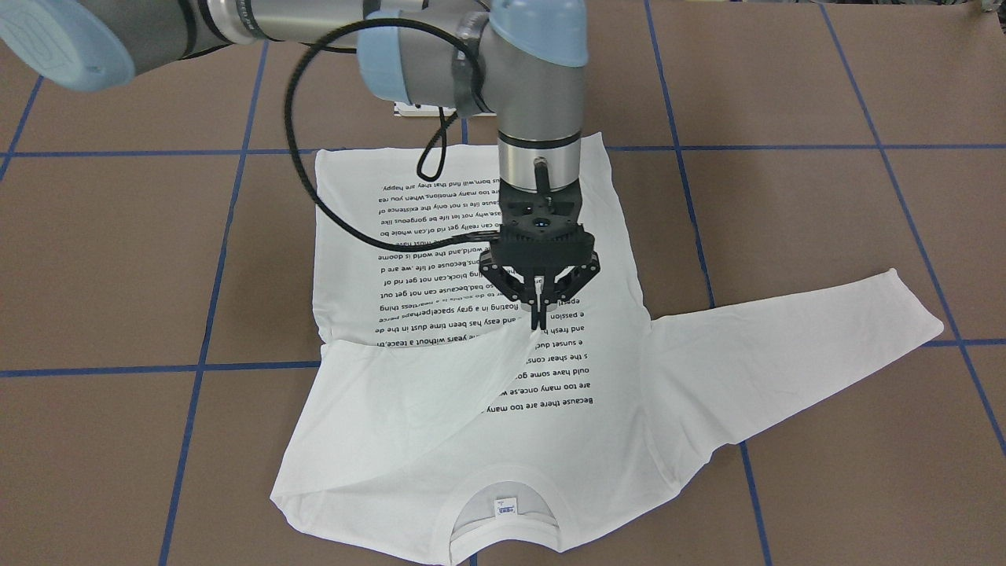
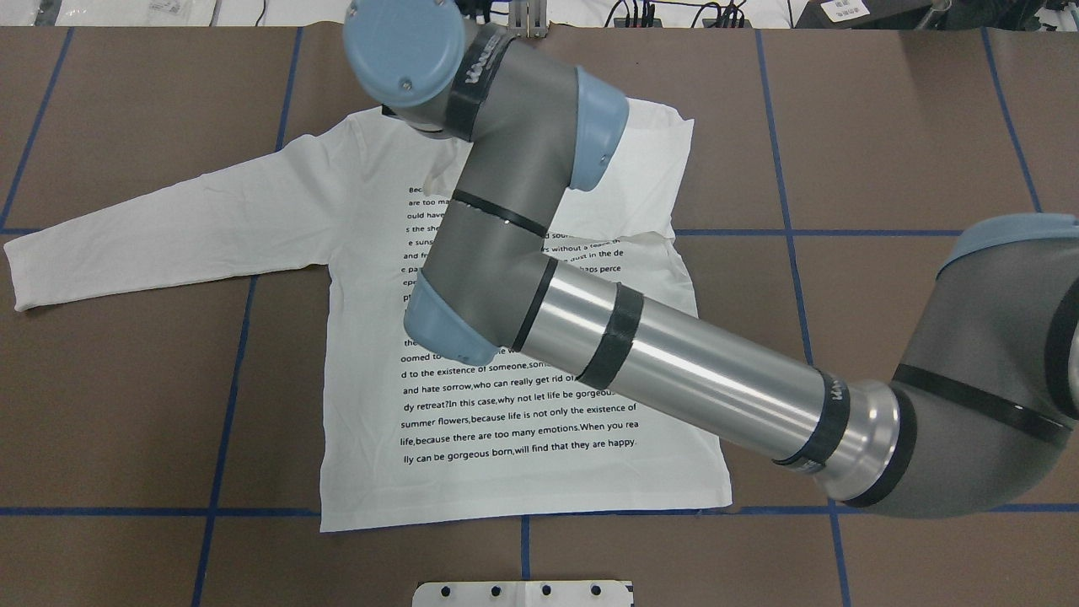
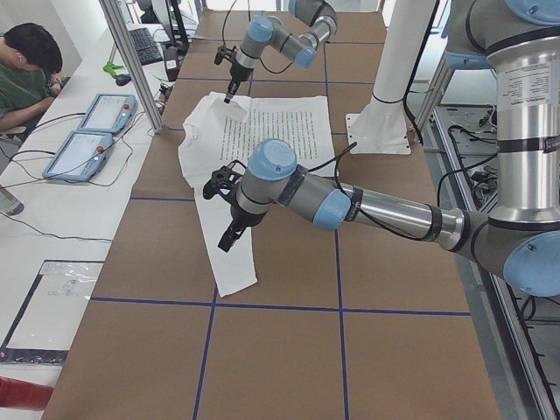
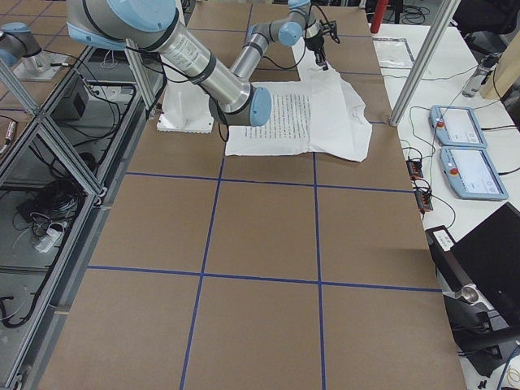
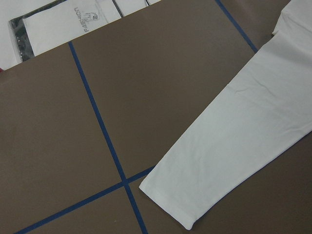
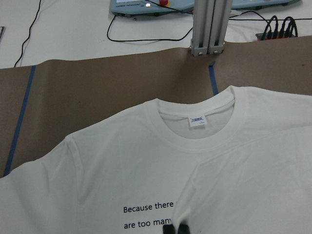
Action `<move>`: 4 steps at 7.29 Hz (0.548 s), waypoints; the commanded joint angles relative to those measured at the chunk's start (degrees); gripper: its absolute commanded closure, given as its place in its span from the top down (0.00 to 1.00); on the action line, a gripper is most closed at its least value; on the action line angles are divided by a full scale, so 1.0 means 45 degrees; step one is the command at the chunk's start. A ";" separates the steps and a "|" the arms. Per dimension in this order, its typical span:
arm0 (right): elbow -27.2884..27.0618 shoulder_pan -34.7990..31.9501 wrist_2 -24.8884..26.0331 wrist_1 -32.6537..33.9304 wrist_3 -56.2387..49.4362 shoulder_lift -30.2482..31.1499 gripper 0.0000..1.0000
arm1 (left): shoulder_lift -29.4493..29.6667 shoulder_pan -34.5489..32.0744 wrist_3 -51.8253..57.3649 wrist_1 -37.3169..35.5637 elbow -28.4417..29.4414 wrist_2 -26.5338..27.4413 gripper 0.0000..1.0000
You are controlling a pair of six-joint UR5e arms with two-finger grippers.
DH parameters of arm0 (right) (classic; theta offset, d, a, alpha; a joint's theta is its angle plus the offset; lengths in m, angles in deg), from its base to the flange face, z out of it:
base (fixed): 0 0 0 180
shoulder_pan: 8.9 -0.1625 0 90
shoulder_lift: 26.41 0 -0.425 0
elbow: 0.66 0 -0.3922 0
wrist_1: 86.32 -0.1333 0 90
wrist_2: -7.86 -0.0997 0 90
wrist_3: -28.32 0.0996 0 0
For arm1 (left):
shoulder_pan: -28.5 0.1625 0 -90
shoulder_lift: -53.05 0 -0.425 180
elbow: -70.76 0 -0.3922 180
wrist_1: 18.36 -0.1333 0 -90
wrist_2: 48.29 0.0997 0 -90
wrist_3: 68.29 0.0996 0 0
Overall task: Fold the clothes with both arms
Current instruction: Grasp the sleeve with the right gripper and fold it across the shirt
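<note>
**Right hand pinches a sleeve end above the T-shirt's print**

The right hand (image 1: 538,318) points down at a slant. Its two fingers are pressed together on a peak of white cloth, the end of one sleeve (image 1: 393,424) of the T-shirt (image 1: 346,259). That sleeve rises in a slanting fold from the shoulder up to the hand, crossing the chest and covering part of the printed lines. In the right wrist view the dark fingertips (image 6: 169,229) sit at the bottom edge with cloth between them.

Under the hand the T-shirt lies flat on the worktop (image 1: 825,236), print side up. Beyond the hand, away from the robot, are the collar and its small neck label (image 1: 504,507). Back toward the robot is the hem, near the white pedestal plate (image 2: 523,593). On the robot's left of the hand the other sleeve (image 1: 786,354) lies spread flat, well apart from it. A black cable (image 1: 314,196) loops down from the right arm (image 1: 267,23) over the print.

The left hand (image 3: 229,238) hangs above that spread sleeve. I cannot tell whether its fingers are spread or pressed together. Its wrist view shows much of the sleeve (image 5: 170,204) and the blue tape lines (image 5: 97,122) on the brown worktop.
</note>
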 commanded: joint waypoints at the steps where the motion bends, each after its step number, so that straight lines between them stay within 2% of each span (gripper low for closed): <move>1: 0.1466 0.1231 0.1146 -0.1068 0.1003 -0.0606 0.13 | -0.0031 -0.0001 0.0000 -0.0001 0.0009 -0.0013 1.00; 2: 0.2551 0.1349 0.1223 -0.1126 0.1183 -0.1247 0.58 | -0.0031 -0.0001 0.0000 -0.0001 0.0009 -0.0013 1.00; 3: 0.2833 0.1351 0.1495 -0.1127 0.1785 -0.1466 1.00 | -0.0147 -0.0001 0.0000 -0.0001 -0.0010 -0.0013 1.00; 4: 0.2836 0.1331 0.1439 -0.1127 0.1887 -0.1526 1.00 | -0.0186 -0.0001 0.0000 -0.0001 -0.0010 -0.0013 1.00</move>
